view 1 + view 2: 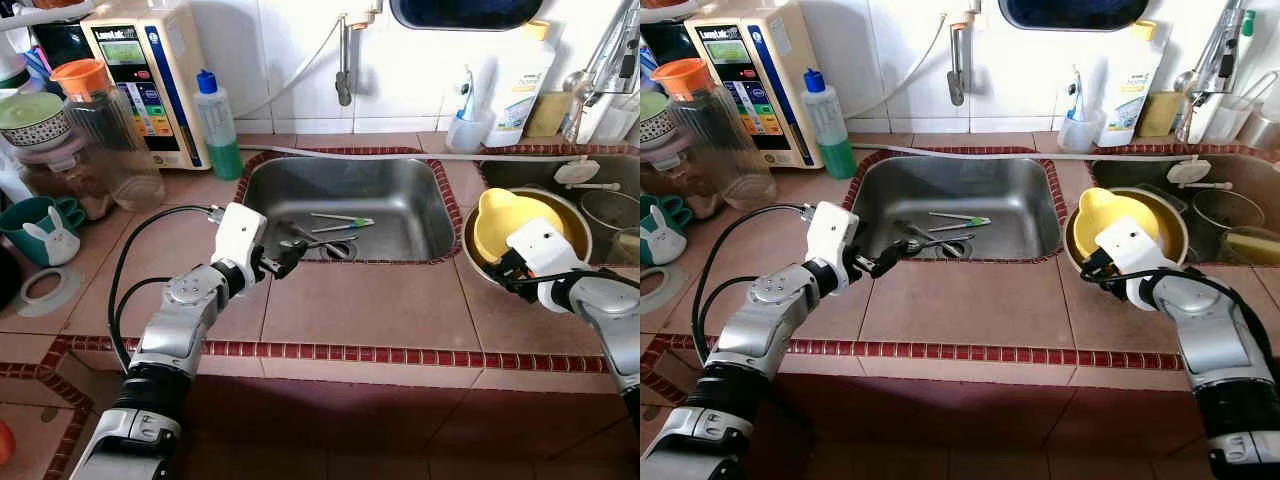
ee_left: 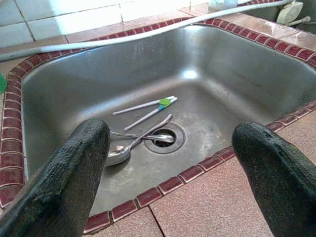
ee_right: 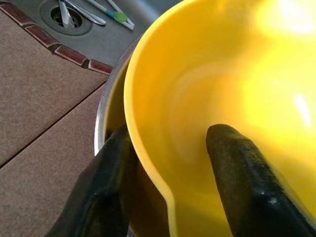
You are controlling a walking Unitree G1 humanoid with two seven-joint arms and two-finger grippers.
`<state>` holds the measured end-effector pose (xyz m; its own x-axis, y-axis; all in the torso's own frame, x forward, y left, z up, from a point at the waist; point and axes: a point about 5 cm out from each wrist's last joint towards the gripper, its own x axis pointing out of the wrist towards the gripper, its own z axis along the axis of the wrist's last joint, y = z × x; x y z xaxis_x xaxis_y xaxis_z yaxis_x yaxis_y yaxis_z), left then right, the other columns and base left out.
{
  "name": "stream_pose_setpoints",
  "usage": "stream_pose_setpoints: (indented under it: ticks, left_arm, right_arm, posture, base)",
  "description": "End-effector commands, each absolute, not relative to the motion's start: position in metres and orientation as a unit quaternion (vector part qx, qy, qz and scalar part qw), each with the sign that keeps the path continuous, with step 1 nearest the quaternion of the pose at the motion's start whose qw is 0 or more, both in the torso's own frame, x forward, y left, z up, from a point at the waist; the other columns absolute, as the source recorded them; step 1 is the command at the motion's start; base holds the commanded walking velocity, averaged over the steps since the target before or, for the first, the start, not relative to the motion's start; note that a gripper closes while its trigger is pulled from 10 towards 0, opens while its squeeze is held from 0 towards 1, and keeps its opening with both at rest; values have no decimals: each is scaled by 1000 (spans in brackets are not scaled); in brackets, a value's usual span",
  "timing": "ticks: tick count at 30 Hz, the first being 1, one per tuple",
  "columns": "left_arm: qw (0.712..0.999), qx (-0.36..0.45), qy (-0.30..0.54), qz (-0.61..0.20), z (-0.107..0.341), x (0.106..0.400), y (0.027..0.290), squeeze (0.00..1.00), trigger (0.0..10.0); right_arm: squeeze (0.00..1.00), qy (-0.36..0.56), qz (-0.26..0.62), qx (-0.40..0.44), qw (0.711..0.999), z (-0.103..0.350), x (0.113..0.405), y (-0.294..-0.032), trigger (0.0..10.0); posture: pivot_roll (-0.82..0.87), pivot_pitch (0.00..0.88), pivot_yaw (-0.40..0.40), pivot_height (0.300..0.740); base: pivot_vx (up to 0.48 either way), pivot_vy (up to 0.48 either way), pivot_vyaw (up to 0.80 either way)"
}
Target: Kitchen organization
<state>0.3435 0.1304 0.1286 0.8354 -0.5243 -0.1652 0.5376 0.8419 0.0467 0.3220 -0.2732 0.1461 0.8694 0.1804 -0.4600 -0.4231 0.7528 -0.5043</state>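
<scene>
Left eye view: tiled counter (image 1: 360, 310), steel sink (image 1: 345, 205) holding spoons (image 2: 133, 145) at the drain. Yellow bowl (image 1: 510, 222) sits inside a metal bowl (image 1: 1072, 243). Right gripper (image 3: 168, 182) straddles its rim, not closed. Left gripper (image 2: 173, 182) spread apart over the sink edge.

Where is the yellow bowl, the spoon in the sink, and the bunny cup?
yellow bowl (image 1: 505, 221): left eye view, on its inner wall.
spoon (image 2: 120, 153): left wrist view, on its scoop end beside the drain.
bunny cup (image 1: 37, 232): left eye view, on the teal side near the white bunny.
</scene>
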Motion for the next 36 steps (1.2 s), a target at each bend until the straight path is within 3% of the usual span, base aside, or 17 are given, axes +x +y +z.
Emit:
stream_pose_setpoints:
  ticks: [1,36]
  left_arm:
    - [956,51,71,-281,131,342,132,0,10000]
    - [956,53,73,-279,130,343,132,0,10000]
  right_arm:
    - [0,202,174,-311,912,144,324,-271,0]
    - [0,138,161,-318,924,163,334,-266,0]
  posture:
    - [106,0,85,740]
    - [106,0,80,740]
  base:
    - [0,0,0]
    - [0,0,0]
